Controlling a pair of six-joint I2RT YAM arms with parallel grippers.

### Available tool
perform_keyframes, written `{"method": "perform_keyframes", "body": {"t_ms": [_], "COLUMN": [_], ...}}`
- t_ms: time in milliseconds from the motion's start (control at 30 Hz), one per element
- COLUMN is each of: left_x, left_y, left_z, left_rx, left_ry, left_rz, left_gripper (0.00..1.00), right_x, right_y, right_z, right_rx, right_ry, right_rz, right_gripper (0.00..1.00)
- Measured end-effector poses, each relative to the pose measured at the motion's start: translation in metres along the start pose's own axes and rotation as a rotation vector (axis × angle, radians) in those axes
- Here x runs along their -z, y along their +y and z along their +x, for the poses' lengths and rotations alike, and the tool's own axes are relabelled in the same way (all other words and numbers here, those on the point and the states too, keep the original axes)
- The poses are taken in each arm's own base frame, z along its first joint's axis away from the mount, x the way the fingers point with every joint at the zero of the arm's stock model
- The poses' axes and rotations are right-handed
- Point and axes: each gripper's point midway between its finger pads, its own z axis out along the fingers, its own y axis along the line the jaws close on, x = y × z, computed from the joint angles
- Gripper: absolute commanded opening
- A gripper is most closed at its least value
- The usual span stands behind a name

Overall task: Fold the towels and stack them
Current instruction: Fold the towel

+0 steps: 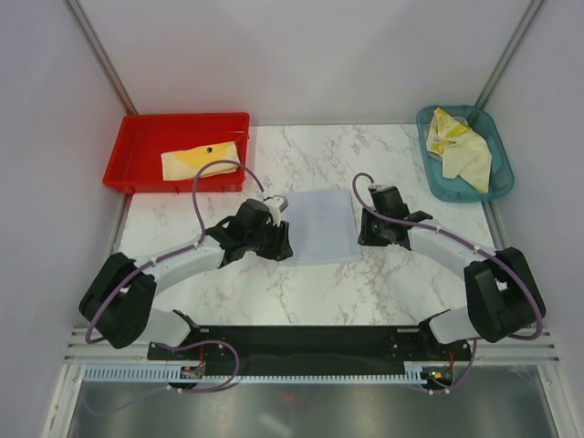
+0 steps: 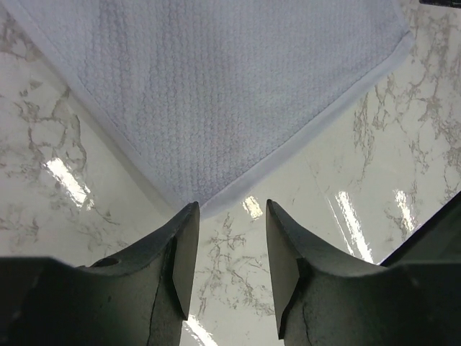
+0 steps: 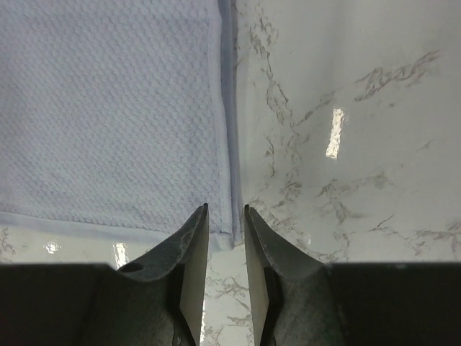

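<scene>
A pale lavender-blue towel [image 1: 321,224] lies flat on the marble table between my two arms. My left gripper [image 1: 281,245] sits at its near left corner. In the left wrist view the towel [image 2: 238,94] ends in a corner just ahead of my left gripper [image 2: 232,216], which is open with only marble between its fingers. My right gripper [image 1: 363,233] is at the towel's right edge. In the right wrist view my right gripper [image 3: 225,213] is narrowly open, and the hemmed corner of the towel [image 3: 108,108] lies right at its fingertips, not pinched.
A red tray [image 1: 137,173] at the back left holds a folded cream-yellow towel [image 1: 193,161]. A teal basket [image 1: 424,137] at the back right holds crumpled towels, one yellow with print [image 1: 445,132], one cream [image 1: 470,160]. Grey walls enclose the table.
</scene>
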Motion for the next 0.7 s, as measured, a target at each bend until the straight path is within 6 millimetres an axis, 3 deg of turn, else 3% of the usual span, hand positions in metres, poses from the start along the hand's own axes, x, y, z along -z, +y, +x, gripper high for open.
{"method": "perform_keyframes", "body": {"t_ms": [333, 533, 600, 700], "left_x": [-0.009, -0.002, 0.004, 0.017], "left_y": [-0.007, 0.001, 0.008, 0.024], "left_z": [0.013, 0.013, -0.005, -0.050], "left_rx": [0.108, 0.168, 0.192, 0.234], "left_ry": [0.057, 0.086, 0.063, -0.032], "left_rz": [0.029, -0.024, -0.049, -0.077], "left_gripper": [0.46, 0.50, 0.50, 0.50], "right_x": [-0.012, -0.017, -0.017, -0.010], "right_y": [-0.008, -0.009, -0.010, -0.015], "right_z": [0.029, 0.038, 0.039, 0.047], "right_rx": [-0.077, -0.101, -0.116, -0.140], "right_ry": [0.055, 0.062, 0.049, 0.033], "right_rz": [0.024, 0.027, 0.026, 0.037], "right_gripper": [0.36, 0.21, 0.18, 0.18]}}
